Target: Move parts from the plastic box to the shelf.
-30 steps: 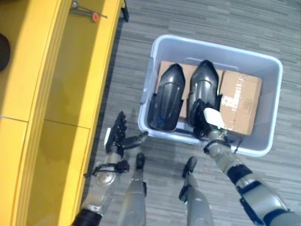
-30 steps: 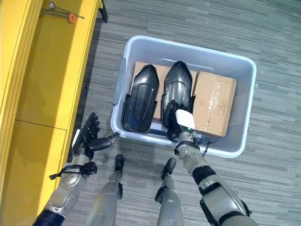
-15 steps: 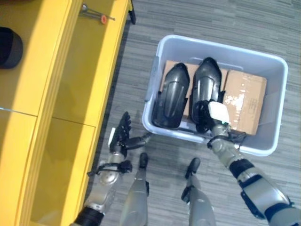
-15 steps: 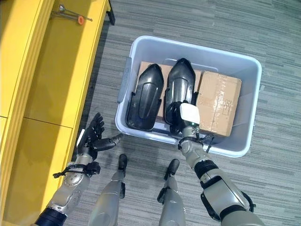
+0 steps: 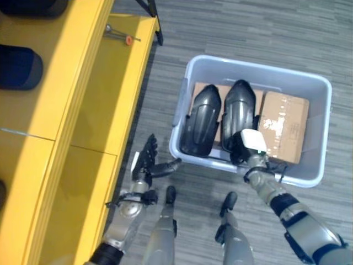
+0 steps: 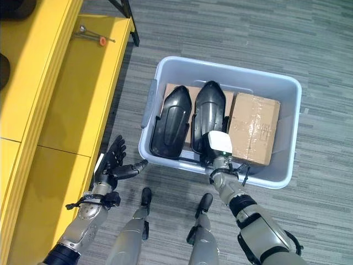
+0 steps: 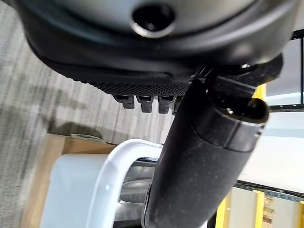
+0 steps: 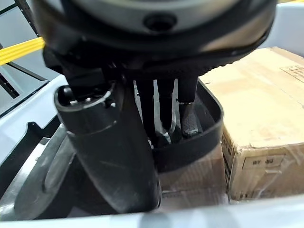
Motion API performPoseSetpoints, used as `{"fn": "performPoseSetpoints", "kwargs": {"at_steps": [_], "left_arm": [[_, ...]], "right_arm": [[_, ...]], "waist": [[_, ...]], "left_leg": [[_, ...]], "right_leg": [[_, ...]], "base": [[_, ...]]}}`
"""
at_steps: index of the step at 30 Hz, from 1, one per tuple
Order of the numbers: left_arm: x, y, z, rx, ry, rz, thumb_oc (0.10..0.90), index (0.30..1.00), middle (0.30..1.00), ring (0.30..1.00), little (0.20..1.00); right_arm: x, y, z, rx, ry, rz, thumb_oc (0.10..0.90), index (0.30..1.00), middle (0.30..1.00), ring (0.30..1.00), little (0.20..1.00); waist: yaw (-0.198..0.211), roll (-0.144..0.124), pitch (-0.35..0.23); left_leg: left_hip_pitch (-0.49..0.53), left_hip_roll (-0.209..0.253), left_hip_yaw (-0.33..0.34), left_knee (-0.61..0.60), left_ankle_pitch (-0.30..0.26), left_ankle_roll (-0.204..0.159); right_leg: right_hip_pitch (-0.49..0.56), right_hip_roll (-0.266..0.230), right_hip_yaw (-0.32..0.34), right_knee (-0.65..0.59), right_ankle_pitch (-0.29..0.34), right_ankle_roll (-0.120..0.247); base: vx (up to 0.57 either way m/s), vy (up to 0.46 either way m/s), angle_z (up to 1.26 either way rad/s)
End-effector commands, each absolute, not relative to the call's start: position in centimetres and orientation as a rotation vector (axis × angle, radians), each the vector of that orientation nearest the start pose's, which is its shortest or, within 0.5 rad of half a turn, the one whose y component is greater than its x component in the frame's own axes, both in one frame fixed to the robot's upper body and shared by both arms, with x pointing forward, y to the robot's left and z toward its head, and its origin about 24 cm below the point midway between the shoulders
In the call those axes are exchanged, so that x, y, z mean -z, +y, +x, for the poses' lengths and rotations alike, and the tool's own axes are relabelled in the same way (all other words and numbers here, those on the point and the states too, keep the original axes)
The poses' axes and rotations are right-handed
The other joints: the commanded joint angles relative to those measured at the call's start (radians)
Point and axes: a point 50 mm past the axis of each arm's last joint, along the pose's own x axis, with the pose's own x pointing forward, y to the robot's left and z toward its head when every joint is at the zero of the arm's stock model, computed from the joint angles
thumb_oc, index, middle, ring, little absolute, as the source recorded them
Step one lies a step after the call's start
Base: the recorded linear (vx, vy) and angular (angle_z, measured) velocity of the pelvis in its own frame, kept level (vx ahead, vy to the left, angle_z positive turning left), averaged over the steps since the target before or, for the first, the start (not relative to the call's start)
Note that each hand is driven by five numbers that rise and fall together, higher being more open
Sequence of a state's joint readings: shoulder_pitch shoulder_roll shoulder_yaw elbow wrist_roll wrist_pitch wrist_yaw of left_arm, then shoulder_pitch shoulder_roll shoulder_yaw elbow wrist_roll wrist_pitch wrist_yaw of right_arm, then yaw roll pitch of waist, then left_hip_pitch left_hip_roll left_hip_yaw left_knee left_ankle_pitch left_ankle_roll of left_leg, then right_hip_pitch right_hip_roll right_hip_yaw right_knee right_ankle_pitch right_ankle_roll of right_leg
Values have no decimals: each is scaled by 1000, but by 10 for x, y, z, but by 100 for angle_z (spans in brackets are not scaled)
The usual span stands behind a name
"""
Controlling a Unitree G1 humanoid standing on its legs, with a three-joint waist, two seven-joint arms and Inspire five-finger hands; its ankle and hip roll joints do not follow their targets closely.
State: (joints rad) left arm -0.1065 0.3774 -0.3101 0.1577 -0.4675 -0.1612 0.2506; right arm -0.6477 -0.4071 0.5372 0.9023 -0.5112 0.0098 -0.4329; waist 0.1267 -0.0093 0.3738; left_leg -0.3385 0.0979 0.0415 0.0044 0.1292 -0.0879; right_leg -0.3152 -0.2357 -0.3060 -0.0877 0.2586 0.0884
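Observation:
A pale grey plastic box (image 5: 259, 69) stands on the floor and holds two black moulded parts side by side. The left part (image 5: 201, 118) lies free. My right hand (image 5: 244, 150), with a white cover on its back, sits at the near end of the right part (image 5: 240, 107). In the right wrist view its fingers (image 8: 161, 109) reach down inside the part's rim (image 8: 199, 142) and the thumb (image 8: 109, 152) lies outside it, pinching the rim. My left hand (image 5: 148, 163) hovers open just outside the box's near left corner, fingers straight, thumb (image 7: 199, 156) pointing at the box wall.
A taped cardboard carton (image 5: 284, 127) fills the right side of the box. The yellow shelf (image 5: 83, 110) runs along the left, with a small tool with an orange tip (image 5: 121, 36) at its far end and dark rounded items (image 5: 19, 66) on a higher level.
The whole picture has shifted, so the camera moved and more of the shelf shows. Both hands and the parts keep their places relative to the box.

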Motion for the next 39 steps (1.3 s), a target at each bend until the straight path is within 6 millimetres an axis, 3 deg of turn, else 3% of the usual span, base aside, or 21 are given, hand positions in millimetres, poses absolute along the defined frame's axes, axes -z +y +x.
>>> {"fn": "performPoseSetpoints", "kwargs": {"at_steps": [1,7,15,22,30,39], "left_arm": [[-73,166,273,28,-189,-103,900,1000,1000,1000,1000],[-71,171,271,18,-179,-81,900,1000,1000,1000,1000],[-65,181,265,2,-155,-37,900,1000,1000,1000,1000],[-60,190,259,-17,-131,-13,900,1000,1000,1000,1000],[-43,204,247,-49,-56,29,900,1000,1000,1000,1000],[-34,212,239,-84,-16,39,900,1000,1000,1000,1000]], "right_arm": [[0,-190,326,-121,129,-1297,400,300,300,300,300],[-18,-196,327,-84,42,-1279,400,300,300,300,300],[-66,-208,327,15,-181,-1276,400,300,300,300,300],[-94,-213,318,46,-312,-1295,400,300,300,300,300],[-113,-217,304,23,-406,-1347,400,300,300,300,300],[-121,-207,296,-54,-466,-1359,400,300,300,300,300]], "waist": [[6,-4,21],[-11,-14,-5],[-41,-34,-75],[-58,-45,-130],[-77,-53,-212],[-91,-41,-248]], "left_leg": [[27,33,-2,-67,24,2],[60,39,0,-78,25,-1],[117,45,10,-92,17,-6],[165,46,24,-92,1,-8],[220,64,46,-92,-15,-15],[285,118,48,-92,-1,-32]], "right_leg": [[66,-91,7,122,-105,109],[92,-87,7,118,-108,110],[147,-83,6,87,-104,116],[193,-76,15,67,-107,119],[246,-58,24,41,-109,119],[276,-7,40,143,-214,86]], "base": [[0,0,0],[-2,-10,1],[5,-2,0],[21,-6,-4],[28,-22,-11],[5,-77,-7]]}}
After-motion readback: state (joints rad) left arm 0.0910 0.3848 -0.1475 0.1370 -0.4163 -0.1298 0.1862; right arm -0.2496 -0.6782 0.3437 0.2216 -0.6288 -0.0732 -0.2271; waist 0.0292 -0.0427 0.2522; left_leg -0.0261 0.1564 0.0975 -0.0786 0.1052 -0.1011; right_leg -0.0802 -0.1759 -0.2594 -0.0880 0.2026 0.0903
